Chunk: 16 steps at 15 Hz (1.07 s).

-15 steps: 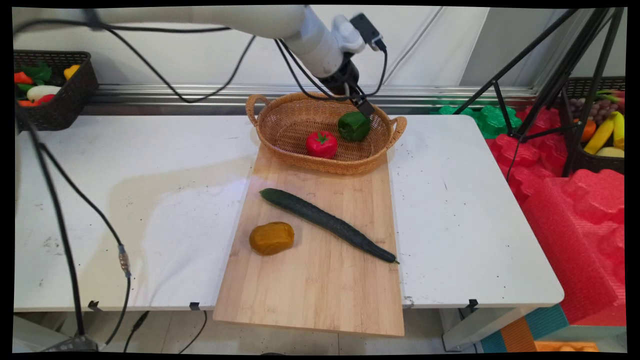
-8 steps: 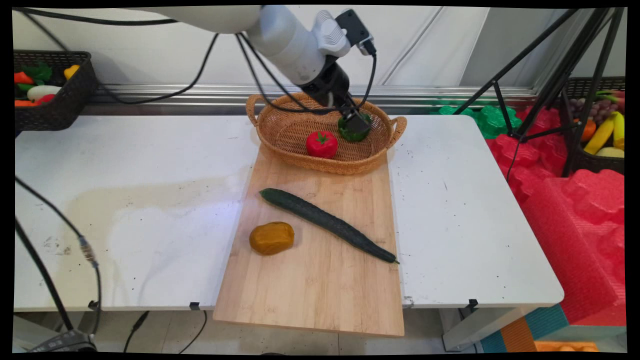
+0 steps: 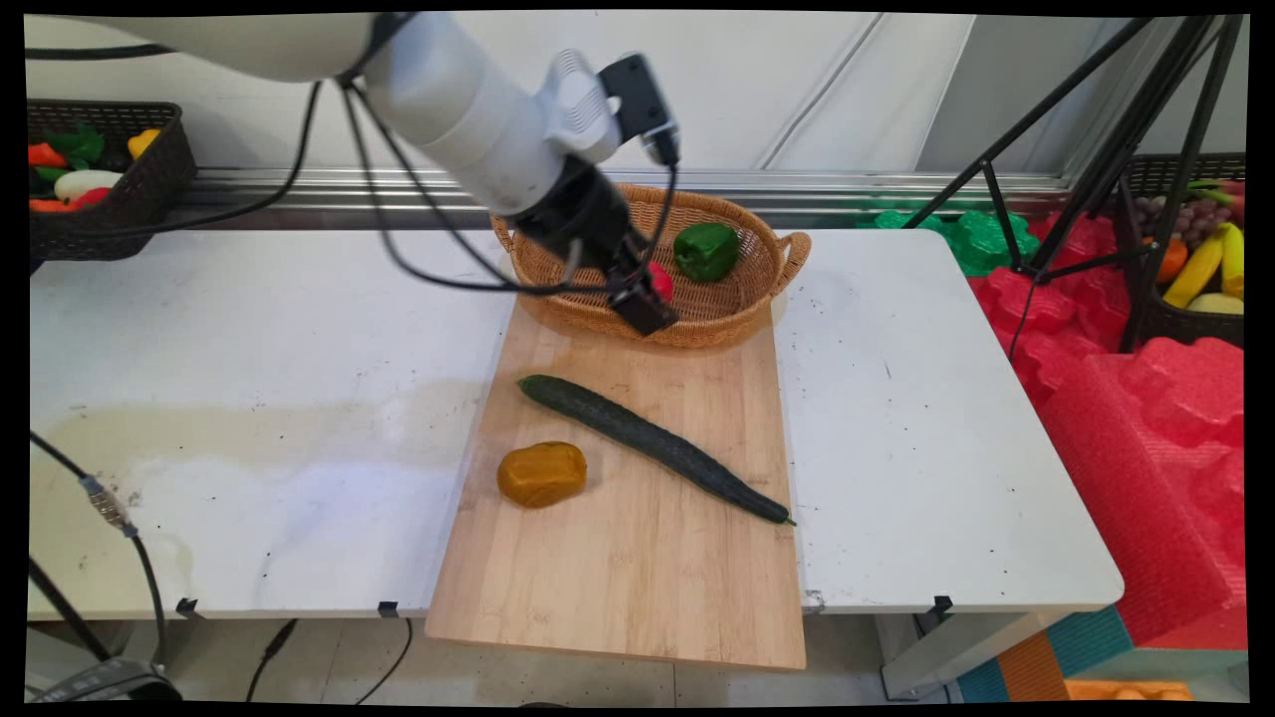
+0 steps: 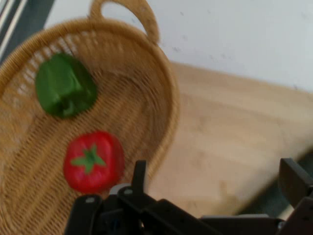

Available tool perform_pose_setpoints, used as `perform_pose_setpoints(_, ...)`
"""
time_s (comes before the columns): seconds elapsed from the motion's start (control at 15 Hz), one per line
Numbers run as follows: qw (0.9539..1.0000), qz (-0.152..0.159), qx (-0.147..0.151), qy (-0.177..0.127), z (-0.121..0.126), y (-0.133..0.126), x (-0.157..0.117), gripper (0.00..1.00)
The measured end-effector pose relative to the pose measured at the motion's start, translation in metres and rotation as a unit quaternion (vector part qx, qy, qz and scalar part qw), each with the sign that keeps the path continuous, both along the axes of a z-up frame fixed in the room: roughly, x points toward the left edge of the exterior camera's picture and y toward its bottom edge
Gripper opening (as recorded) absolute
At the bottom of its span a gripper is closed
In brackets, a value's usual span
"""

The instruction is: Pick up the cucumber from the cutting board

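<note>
The hand (image 3: 645, 304) hangs over the near rim of the wicker basket (image 3: 588, 244), at about 12 o'clock from the wooden cutting board (image 3: 637, 558). In the hand view its two fingers stand wide apart and nothing sits between them; one finger (image 4: 139, 177) rises near the basket rim, the other shows only as a dark block at the right edge, cut off by the frame. In the main view the arm and hand cover most of the red tomato (image 3: 661, 283), leaving a small red sliver visible; the hand view shows the whole tomato lying in the basket just beside the nearer finger. The green bell pepper (image 3: 706, 250) lies in the basket at roughly 2 o'clock from the hand, apart from the tomato and clear of the arm. The basket's left handle is partly hidden behind the arm. On the board, the long dark cucumber (image 3: 652, 446) lies diagonally at 6 o'clock from the hand, and the orange-brown lump (image 3: 541, 474) sits at about 7 o'clock, near the cucumber but not touching it. The board's near end overhangs the edge of the white desk (image 3: 926, 418).
</note>
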State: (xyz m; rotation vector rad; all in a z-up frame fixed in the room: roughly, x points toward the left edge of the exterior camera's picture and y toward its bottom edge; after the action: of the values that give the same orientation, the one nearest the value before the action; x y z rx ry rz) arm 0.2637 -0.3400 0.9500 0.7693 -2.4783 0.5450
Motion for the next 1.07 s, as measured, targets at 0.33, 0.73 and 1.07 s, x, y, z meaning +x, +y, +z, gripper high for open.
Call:
perform_pose_setpoints(0.33, 0.9994, -0.021, 0.014, -0.024, 0.003, 0.038, 0.007, 1.00)
perform_pose_setpoints(0.73, 0.9974, -0.044, 0.020, -0.054, -0.004, 0.050, 0.001, 1.00)
perform_pose_setpoints(1.07, 0.9938, -0.063, 0.030, -0.087, -0.028, 0.036, -0.015, 1.00)
